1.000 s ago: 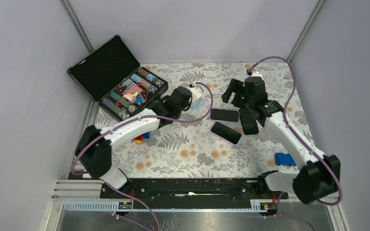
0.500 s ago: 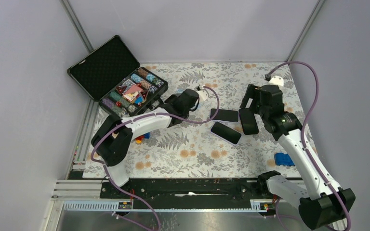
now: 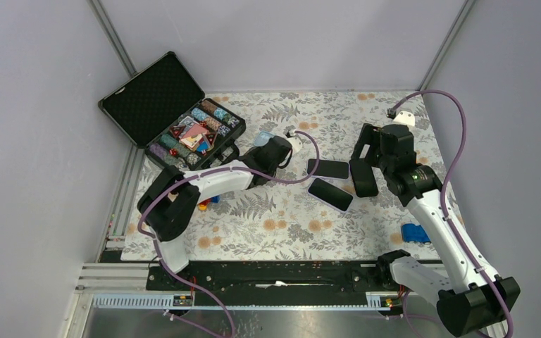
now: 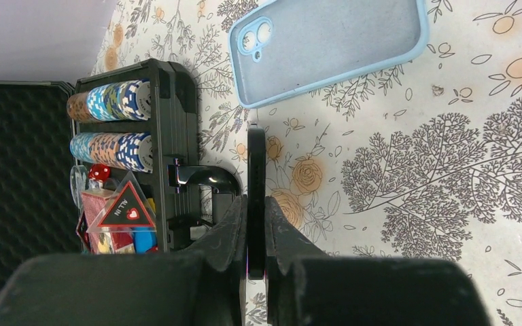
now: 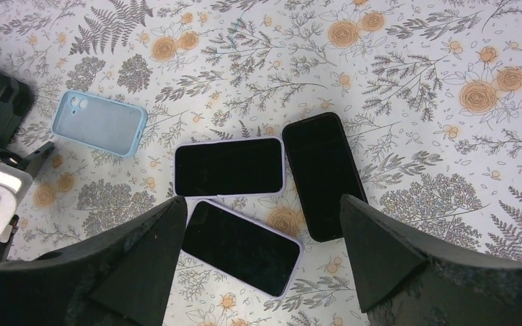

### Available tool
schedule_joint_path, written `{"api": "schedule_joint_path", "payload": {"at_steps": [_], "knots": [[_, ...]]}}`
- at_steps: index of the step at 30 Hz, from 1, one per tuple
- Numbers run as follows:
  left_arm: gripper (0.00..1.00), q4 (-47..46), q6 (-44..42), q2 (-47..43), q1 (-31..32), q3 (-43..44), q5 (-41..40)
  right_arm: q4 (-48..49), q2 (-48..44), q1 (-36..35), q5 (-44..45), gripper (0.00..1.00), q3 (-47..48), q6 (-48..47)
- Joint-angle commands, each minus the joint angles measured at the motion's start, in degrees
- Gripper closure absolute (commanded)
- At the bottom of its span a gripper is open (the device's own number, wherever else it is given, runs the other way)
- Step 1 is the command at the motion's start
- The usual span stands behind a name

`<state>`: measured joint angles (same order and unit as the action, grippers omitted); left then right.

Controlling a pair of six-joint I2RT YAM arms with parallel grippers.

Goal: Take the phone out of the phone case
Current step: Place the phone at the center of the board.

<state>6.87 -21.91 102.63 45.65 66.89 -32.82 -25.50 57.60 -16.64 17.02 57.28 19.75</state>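
Upper right, a pale blue phone case (image 4: 326, 44) is looking matt and smooth. A phone (image 4: 256, 176), edge-on, is showing smooth black. Glossy dark screens (image 5: 228, 166) are lying on matt printed table covering (image 5: 414, 68).

And there was the chip box (image 3: 183, 130), open at the back left of the tabletop (image 3: 289, 225), with the phone case (image 3: 263, 139) lying flat just right of it. The phone (image 4: 255, 176) stood on edge in the left tool (image 4: 255, 204), apart from the phone case. Mid-tabletop, three lay close together: back phone (image 5: 229, 166), front phone (image 5: 241, 248), right phone (image 5: 324, 175). A small block (image 3: 415, 233) sat front right.
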Motion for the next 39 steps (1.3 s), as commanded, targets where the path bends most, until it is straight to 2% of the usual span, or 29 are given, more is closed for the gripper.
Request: {"api": "schedule_joint_path", "payload": {"at_steps": [1, 6, 11, 14, 18, 30, 39], "knots": [[0.97, -0.21, 3.16, 2.08, 0.25, -0.08, 2.92, -0.08, -1.03, 0.3, 0.43, 0.1, 0.46, 0.28], [0.93, 0.59, 4.53, 3.43, 0.57, -0.16, 4.71, -0.15, -2.33, 0.46, 1.07, 0.1, -0.06, -0.09], [0.86, 3.61, 11.14, 4.81, 1.9, 0.49, 6.16, 0.07, -3.92, 0.55, 1.3, 0.11, -0.33, 0.82], [0.82, 2.95, 11.54, 5.66, 2.82, -0.23, 8.32, 0.87, -5.03, 0.55, 1.27, 0.11, -1.04, 1.28], [0.82, 3.1, 11.01, 6.97, 2.93, 0.09, 10.62, 0.79, -5.72, 0.56, 1.02, 0.11, -1.33, 1.34], [0.74, 6.58, 12.1, 12.24, 2.87, 5.34, 16.52, -1.43, -4.64, 0.64, 1.09, 0.14, -0.63, 2.82], [0.66, 5.77, 14.65, 11.61, 1.98, 5.28, 18.77, -1.05, -3.84, 0.64, -0.69, 0.14, -0.58, 4.44]]}}
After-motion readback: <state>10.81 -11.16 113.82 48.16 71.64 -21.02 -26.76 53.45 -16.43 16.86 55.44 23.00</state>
